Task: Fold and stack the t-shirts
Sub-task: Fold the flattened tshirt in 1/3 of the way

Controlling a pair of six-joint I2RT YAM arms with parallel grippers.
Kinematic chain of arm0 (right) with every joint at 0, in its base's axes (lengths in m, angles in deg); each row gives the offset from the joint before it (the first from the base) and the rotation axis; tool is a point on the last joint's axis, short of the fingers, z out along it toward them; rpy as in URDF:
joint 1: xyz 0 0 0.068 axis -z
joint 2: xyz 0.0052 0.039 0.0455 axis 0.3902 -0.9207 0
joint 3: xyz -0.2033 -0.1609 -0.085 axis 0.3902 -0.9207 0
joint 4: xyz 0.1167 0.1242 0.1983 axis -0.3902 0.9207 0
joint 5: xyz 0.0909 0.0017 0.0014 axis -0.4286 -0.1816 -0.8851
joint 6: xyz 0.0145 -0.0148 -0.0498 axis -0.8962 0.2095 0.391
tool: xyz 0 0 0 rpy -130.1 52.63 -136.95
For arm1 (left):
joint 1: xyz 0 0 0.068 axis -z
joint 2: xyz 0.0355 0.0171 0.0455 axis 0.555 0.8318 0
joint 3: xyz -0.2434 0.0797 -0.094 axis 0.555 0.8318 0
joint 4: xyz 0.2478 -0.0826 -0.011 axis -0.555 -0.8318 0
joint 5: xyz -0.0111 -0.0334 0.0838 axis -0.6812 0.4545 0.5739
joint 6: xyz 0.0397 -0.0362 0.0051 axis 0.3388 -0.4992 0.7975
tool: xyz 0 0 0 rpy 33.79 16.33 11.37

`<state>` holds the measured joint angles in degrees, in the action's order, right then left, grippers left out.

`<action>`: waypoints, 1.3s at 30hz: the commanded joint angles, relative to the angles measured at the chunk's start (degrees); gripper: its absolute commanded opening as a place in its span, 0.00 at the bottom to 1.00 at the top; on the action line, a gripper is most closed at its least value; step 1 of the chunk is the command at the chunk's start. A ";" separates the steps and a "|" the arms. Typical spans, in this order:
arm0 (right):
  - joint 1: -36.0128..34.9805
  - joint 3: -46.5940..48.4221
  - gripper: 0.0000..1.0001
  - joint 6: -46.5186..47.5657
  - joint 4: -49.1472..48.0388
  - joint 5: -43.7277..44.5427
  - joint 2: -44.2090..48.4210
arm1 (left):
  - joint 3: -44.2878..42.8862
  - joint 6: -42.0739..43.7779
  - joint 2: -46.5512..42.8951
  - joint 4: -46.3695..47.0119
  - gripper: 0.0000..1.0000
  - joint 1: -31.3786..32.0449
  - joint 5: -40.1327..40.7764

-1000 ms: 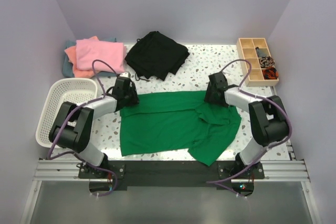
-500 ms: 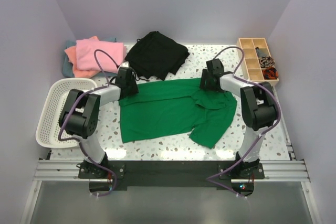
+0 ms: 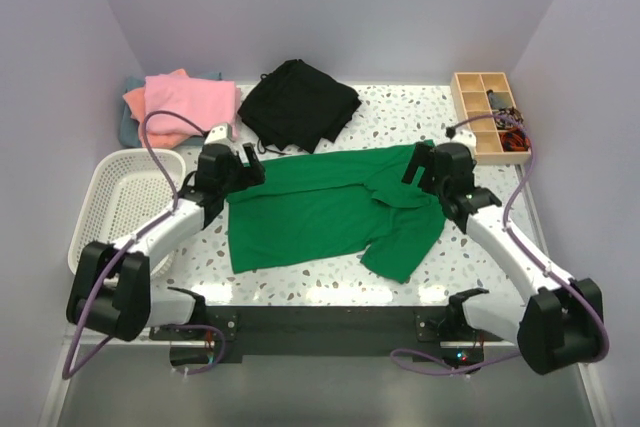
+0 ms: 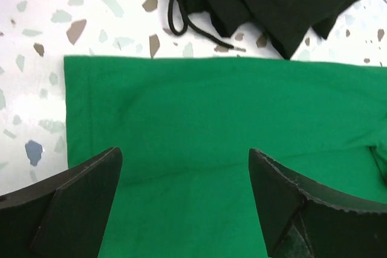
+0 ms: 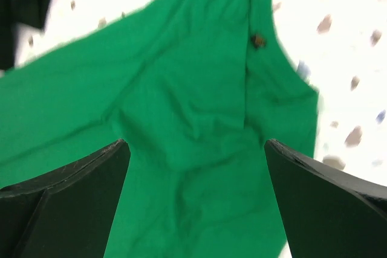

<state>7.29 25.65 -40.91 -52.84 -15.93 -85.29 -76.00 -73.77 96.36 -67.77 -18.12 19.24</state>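
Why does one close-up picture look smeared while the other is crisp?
Right wrist view: the green shirt is smeared, probably by motion. Left wrist view: sharp, even the black cord. Top view: even light, soft shadows.

The table (image 3: 400,107) bears green t-shirt (image 3: 310,212), black garment (image 3: 298,102), folded tees (image 3: 185,102), basket (image 3: 95,217), wooden tray (image 3: 470,87).

- left arm (image 3: 160,237): extended forward from its base, angled inward.
- left gripper (image 4: 184,156): jaws spread wide (fingers tilted well forward).
- right arm (image 3: 510,247): extended forward, angled inward, mirroring the left.
- right gripper (image 5: 196,144): jaws spread wide, likewise tilted forward.
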 commanded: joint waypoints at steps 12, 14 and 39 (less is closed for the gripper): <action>-0.05 -17.76 0.99 -17.48 13.22 -11.03 20.00 | 18.67 -6.86 -24.60 -9.87 1.00 0.84 3.20; -0.05 -20.31 0.99 -18.80 10.86 -14.01 22.10 | 19.55 -7.39 -26.19 -10.93 1.00 0.84 3.65; -2.51 -26.73 0.95 -26.36 27.63 -10.95 30.82 | 27.29 -21.01 -32.96 -22.00 1.00 1.19 0.84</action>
<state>5.03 0.55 -65.00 -28.88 -26.36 -56.11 -50.72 -89.94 65.35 -83.13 -17.44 21.03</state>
